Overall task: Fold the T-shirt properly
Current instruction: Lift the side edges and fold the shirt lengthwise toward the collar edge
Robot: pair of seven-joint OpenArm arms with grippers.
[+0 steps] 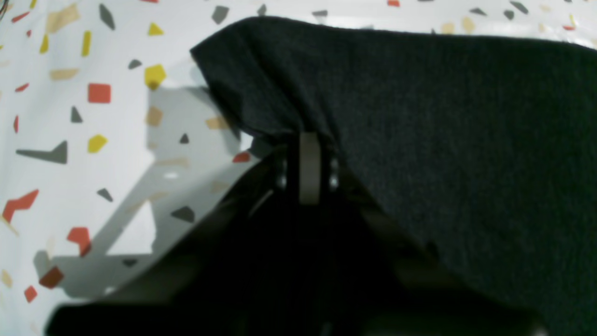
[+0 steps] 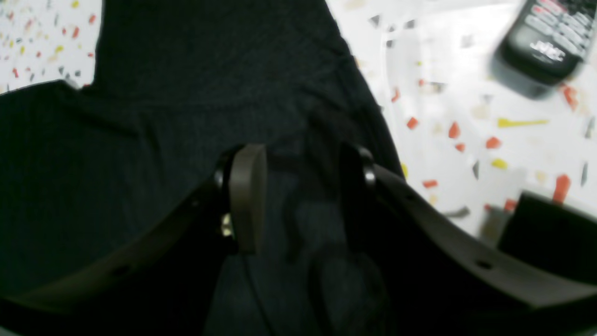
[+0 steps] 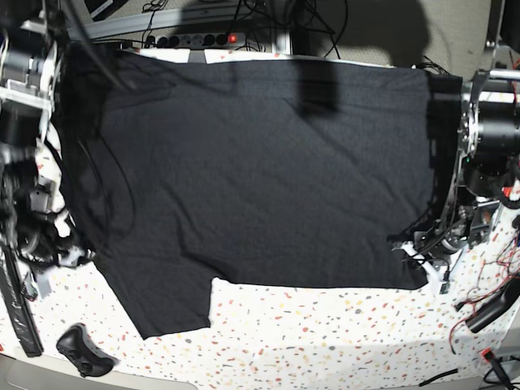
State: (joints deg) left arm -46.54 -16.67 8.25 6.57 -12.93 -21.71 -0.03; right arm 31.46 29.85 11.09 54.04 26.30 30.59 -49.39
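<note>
left claw (image 1: 308, 140) pinching shirt (image 3: 260, 171) corner, bench (image 3: 325, 325) front edge | right claw (image 2: 298, 186) spread, over cloth | we judge left nearer

Left gripper (image 1: 308, 140) jaws clamped together, right gripper (image 2: 298, 186) jaws spread apart

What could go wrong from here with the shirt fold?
1. The left tool pinches only a small bunch of T-shirt edge; the fabric may slip out when pulled.
2. The right tool stands open over the cloth, so only one side is held and the fold could skew.
3. The remote lies near the sleeve and might snag.
</note>
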